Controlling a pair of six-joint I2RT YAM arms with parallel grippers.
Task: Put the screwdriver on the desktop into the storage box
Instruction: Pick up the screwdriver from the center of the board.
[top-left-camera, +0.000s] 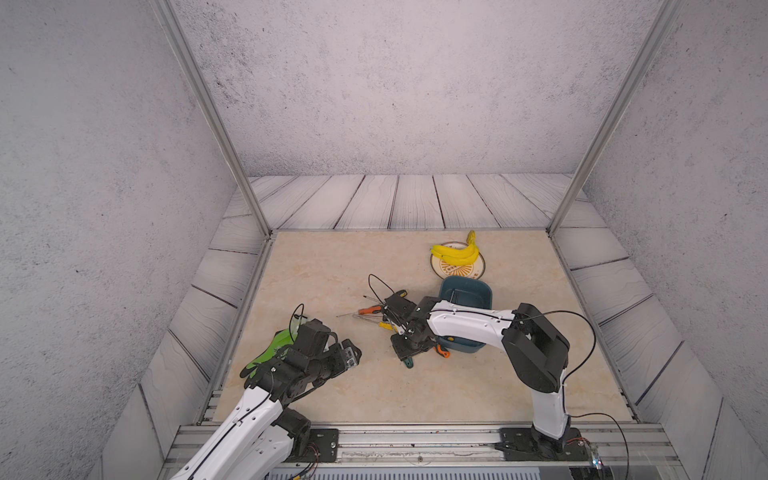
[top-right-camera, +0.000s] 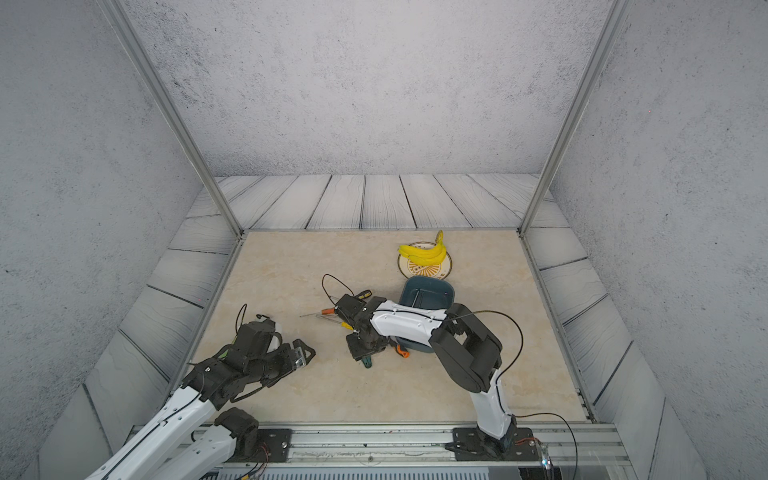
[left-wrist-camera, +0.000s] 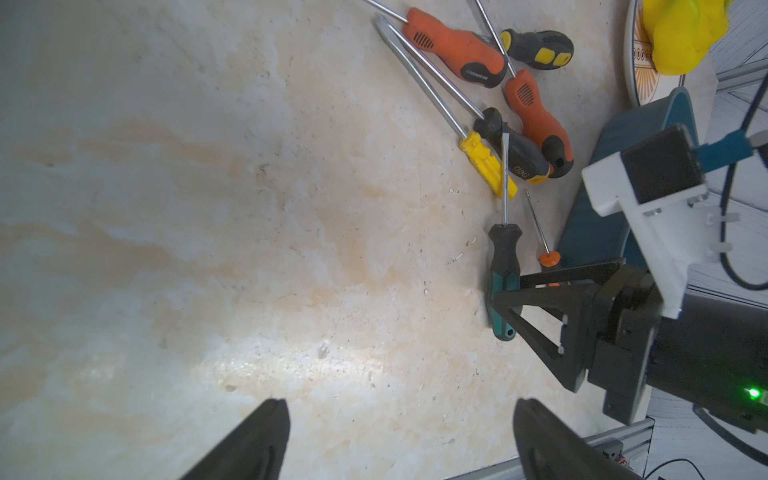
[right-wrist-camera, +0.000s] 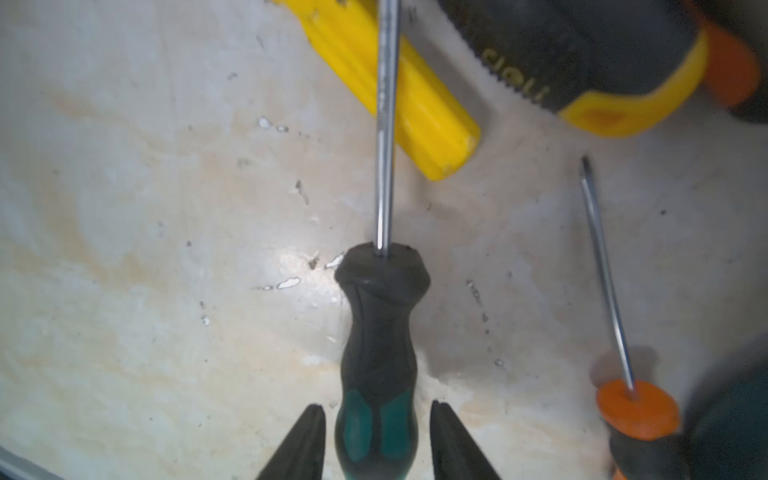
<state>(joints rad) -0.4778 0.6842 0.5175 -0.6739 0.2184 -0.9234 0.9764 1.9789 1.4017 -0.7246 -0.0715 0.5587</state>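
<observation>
Stone-look gloss, matt rubber, bright steel, plastic.
The desktop (left-wrist-camera: 208, 249) is finished smooth and faintly glossy; the screwdriver (right-wrist-camera: 376, 374) is fitted with a matt rubbery handle and a polished metal shaft; the storage box (top-left-camera: 485, 294) is moulded in smooth plastic.

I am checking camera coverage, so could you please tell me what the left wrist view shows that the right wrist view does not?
Left wrist only: the plate with the banana, the stubby black-and-yellow screwdriver, the storage box seen clearly, and the right gripper from outside. Right wrist only: narrow gaps between its fingertips and the green-and-black screwdriver handle they straddle. Both: that screwdriver, the yellow-handled screwdriver, the lettered black-and-yellow screwdriver, the thin orange-collared screwdriver and the desktop.
</observation>
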